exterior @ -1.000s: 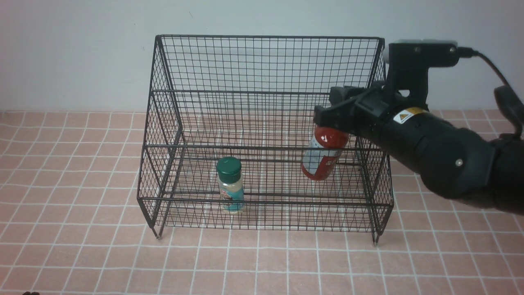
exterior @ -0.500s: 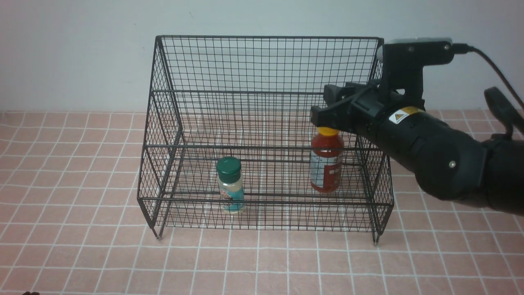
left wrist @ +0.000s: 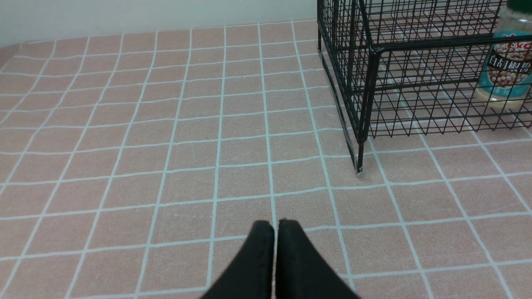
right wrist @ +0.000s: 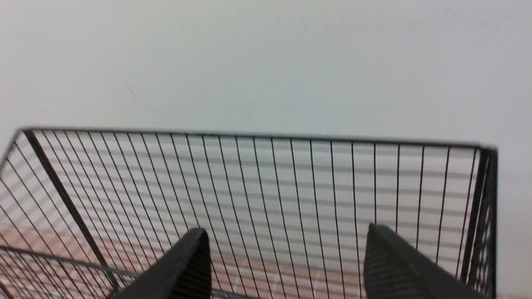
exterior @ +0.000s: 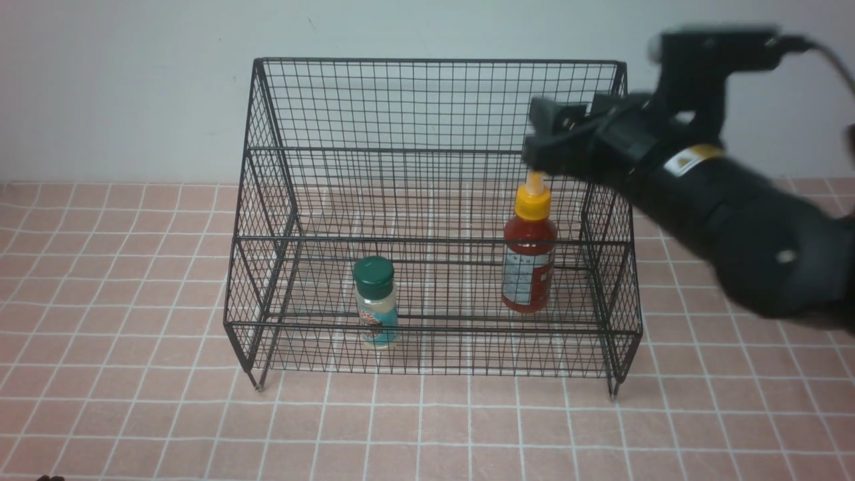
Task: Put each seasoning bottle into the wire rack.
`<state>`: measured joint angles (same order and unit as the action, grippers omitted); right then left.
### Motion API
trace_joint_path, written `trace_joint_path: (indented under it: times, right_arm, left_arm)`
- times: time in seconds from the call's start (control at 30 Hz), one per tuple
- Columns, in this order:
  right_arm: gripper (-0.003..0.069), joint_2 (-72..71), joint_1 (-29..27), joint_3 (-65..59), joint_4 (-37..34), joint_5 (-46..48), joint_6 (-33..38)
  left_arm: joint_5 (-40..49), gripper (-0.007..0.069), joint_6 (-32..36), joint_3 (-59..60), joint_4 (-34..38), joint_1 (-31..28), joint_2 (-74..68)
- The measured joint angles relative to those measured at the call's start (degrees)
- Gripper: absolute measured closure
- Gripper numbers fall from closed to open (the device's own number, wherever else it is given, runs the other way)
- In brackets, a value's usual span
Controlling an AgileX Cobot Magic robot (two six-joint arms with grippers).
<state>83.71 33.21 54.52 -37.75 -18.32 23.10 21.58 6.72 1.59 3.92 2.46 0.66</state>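
The black wire rack [exterior: 434, 100] stands on the tiled table. The red sauce bottle [exterior: 529, 250] with yellow nozzle cap stands upright inside it at the right. The small clear shaker [exterior: 376, 300] with dark green cap stands inside at the front middle; it also shows in the left wrist view [left wrist: 505, 66]. My right gripper [exterior: 544, 143] is open and empty, just above the red bottle's nozzle; in its wrist view [right wrist: 286, 249] only the rack's back grid [right wrist: 270, 187] shows between the fingers. My left gripper [left wrist: 275, 226] is shut and empty over bare tiles, left of the rack's corner foot [left wrist: 359, 166].
A pale wall [exterior: 133, 87] rises behind the rack. The pink tiled surface [exterior: 133, 401] spreads left of and in front of the rack. The right arm [exterior: 735, 220] reaches over the rack's right side.
My right gripper let go of the red sauce bottle, which went from hanging tilted to standing upright in the rack. The gripper then rose and drew back to the right.
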Motion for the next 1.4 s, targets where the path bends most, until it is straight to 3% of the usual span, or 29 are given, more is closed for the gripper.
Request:
trace_joint_path:
  times: [0.2, 0.23, 0.3, 0.4, 0.53, 0.87, 0.97, 1.17, 1.4]
  right_arm:
    - [0.0391, -12.58, 0.0, 0.0, 0.13, 7.12, 7.68]
    - [0.048, -15.88, 0.0, 0.0, 0.36, 9.33, 9.22]
    - [0.0591, -20.1, 0.0, 0.0, 1.5, 12.5, 10.01]
    - [0.0658, -25.6, 0.0, 0.0, 4.34, 17.51, 9.5]
    - [0.0669, -28.97, 0.0, 0.0, 8.97, 21.12, 5.72]
    - [0.0671, -32.62, -3.79, 0.0, 35.27, 36.82, -28.45]
    - [0.0671, -35.64, -6.19, -1.32, 38.61, 41.35, -31.72]
    - [0.0671, -45.33, -10.54, -6.22, 39.19, 41.76, -33.43]
    - [0.0671, -62.86, -24.31, -20.77, 38.44, 40.05, -38.5]
  left_arm:
    - [0.0, 0.0631, 0.0, 0.0, 0.0, 0.0, 0.0]
    - [0.0, 0.0631, 0.0, 0.0, 0.0, 0.0, 0.0]
    - [0.0, 0.0631, 0.0, 0.0, 0.0, 0.0, 0.0]
    - [0.0, 0.0631, 0.0, 0.0, 0.0, 0.0, 0.0]
    - [0.0, 0.0631, 0.0, 0.0, 0.0, 0.0, 0.0]
    - [0.0, 0.0631, 0.0, 0.0, 0.0, 0.0, 0.0]
    - [0.0, 0.0631, 0.0, 0.0, 0.0, 0.0, 0.0]
    - [0.0, 0.0631, 0.0, 0.0, 0.0, 0.0, 0.0]
    - [0.0, 0.0631, 0.0, 0.0, 0.0, 0.0, 0.0]
